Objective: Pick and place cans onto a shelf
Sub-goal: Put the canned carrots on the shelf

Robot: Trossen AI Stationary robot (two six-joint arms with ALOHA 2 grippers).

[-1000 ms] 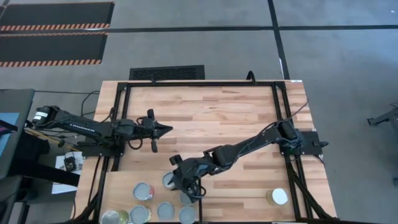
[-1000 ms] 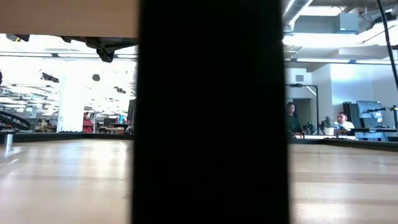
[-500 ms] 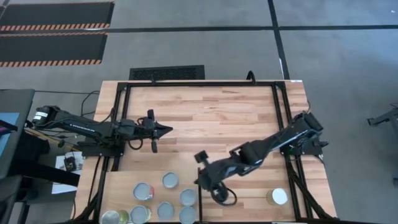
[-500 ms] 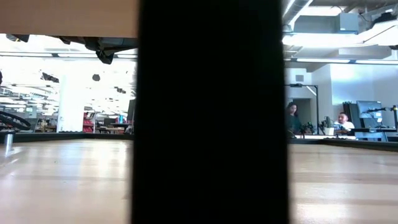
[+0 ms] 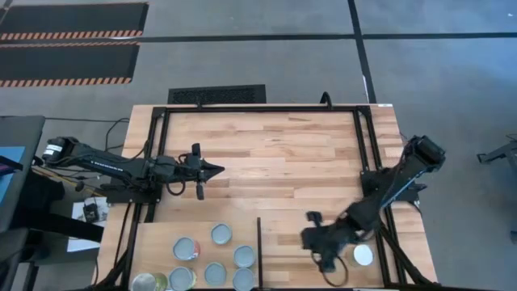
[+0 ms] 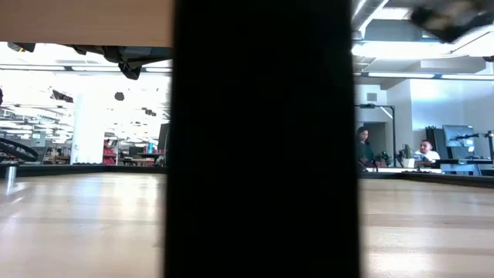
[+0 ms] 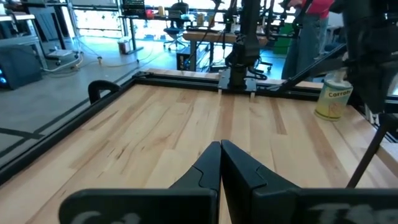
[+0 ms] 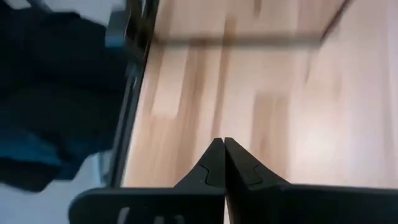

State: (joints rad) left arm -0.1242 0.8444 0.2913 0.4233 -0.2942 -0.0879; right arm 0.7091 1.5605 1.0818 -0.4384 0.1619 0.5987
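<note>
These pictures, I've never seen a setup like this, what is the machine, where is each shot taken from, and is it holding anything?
It is a robot with two dark arms working at a wooden table. One picture looks straight down from above, one looks level across the tabletop, where a wide dark upright blocks the middle of it, and two come from cameras on the arms' wrists. The left gripper waits, shut and empty. The right gripper, also shut and empty, is beside a lone white-topped can. Seven cans stand on the pale shelf.

Seven cans (image 5: 221, 234) sit on one shelf (image 5: 153, 236); an eighth can (image 5: 363, 255) stands on the desk (image 5: 275, 153).
</note>
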